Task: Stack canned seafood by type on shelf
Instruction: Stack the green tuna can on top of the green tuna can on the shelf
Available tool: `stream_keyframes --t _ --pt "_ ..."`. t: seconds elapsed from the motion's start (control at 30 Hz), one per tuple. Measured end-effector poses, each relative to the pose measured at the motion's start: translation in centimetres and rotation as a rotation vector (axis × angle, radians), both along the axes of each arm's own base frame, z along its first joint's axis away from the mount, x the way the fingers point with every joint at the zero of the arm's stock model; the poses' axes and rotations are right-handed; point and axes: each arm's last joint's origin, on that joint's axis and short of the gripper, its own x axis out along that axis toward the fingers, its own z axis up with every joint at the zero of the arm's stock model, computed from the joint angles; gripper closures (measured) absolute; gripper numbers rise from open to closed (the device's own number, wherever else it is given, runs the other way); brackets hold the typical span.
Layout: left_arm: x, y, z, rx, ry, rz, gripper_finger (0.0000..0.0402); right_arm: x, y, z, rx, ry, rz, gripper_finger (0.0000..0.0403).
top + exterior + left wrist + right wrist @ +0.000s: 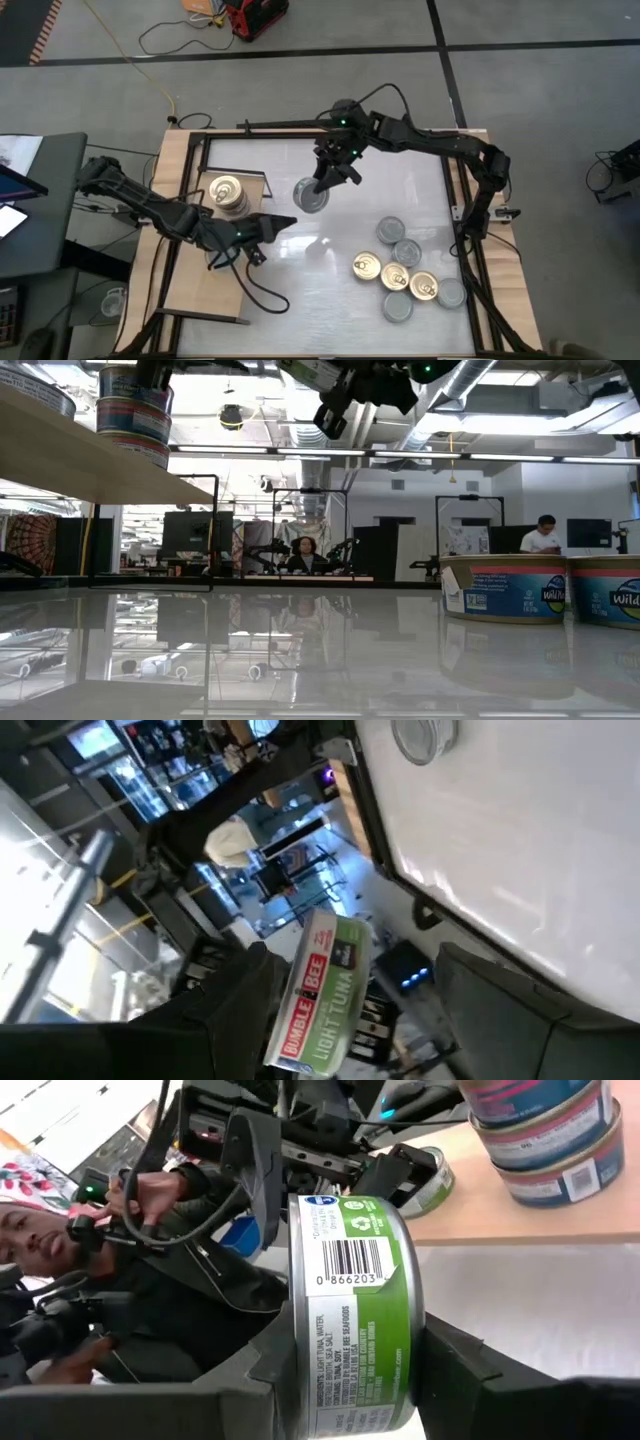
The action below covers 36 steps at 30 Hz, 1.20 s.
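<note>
Gripping one tin (350,1320), right fingers closed on it, left part open; seven tins (405,272) on table.

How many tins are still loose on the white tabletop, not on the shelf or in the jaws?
7, all clustered at the table's right: silver-topped tins and; gold-topped tins and. Others could be hidden under the arms.

Glossy white table (330,270), pale wooden shelf (215,290), metal tins (405,275).

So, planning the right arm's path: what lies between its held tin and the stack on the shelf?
High view: bare table and the shelf's edge between the held tin and the stack.
</note>
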Motion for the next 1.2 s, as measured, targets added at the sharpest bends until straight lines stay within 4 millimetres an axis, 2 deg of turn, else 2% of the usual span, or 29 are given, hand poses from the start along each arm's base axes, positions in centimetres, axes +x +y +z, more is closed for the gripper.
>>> stream_keyframes --t 0.27,0.9,1.2 --pt "0.0 -0.4 0.6 0.051 -0.032 -0.019 0.0138 0.2 0.8 0.0 0.018 0.02 0.016 0.0235" --pt "1.5 -0.8 -0.6 0.192 0.026 -0.006 0.0137 0.9 2.3 0.1 0.023 0.047 -0.004 0.0234" --pt "2.1 0.0 -0.5 0.249 0.034 0.005 0.0138 1.3 3.8 0.1 0.026 0.044 0.02 0.0234"
